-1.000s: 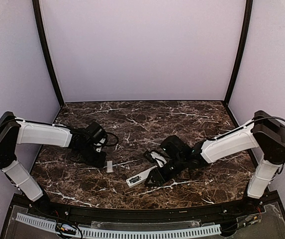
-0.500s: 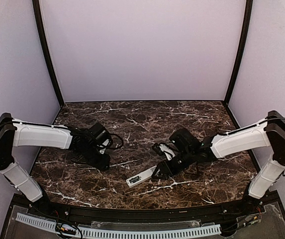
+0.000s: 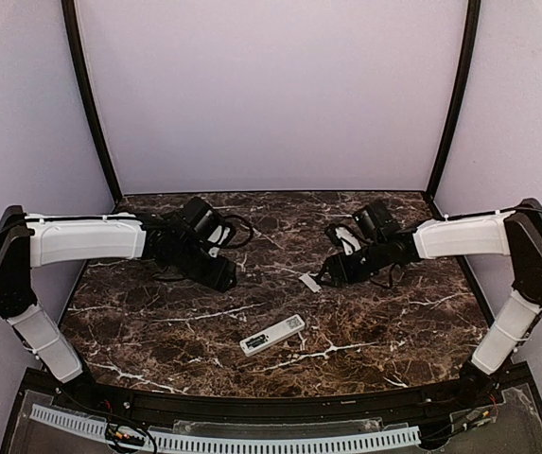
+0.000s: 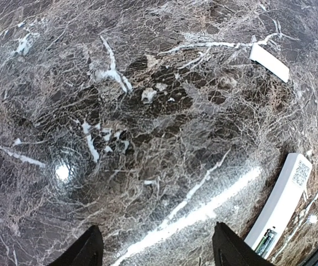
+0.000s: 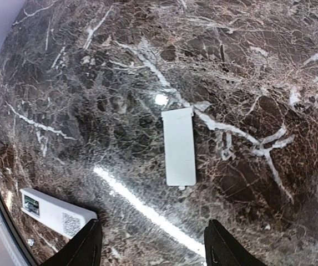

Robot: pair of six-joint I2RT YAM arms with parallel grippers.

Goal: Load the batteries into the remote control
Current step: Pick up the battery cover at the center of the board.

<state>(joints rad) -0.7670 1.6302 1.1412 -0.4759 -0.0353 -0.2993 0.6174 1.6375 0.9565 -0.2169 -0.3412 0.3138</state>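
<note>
Remote control lies flat on the marble table, near the front edge and roughly centred, slanted, with neither arm touching it. In the left wrist view it runs up the lower right corner. A printed label faces up at one end and a small dark recess sits at the other, where the frame edge partly cuts it off. What is in the recess is too small to make out. The right wrist view shows the same bar at lower left; no buttons can be made out there.

A thin white rectangular panel lies flat farther back, well apart from the remote control. It is clearest in the right wrist view, ahead of that camera's fingers.

Left gripper: only the two finger stubs show at the bottom edge. They are spread wide over bare marble with nothing between them. From above it reads only as a dark mass.

Right gripper: fingers likewise cut off at the bottom edge, spread and holding nothing. From above it sits just beside the panel; I cannot tell whether they touch.
</note>
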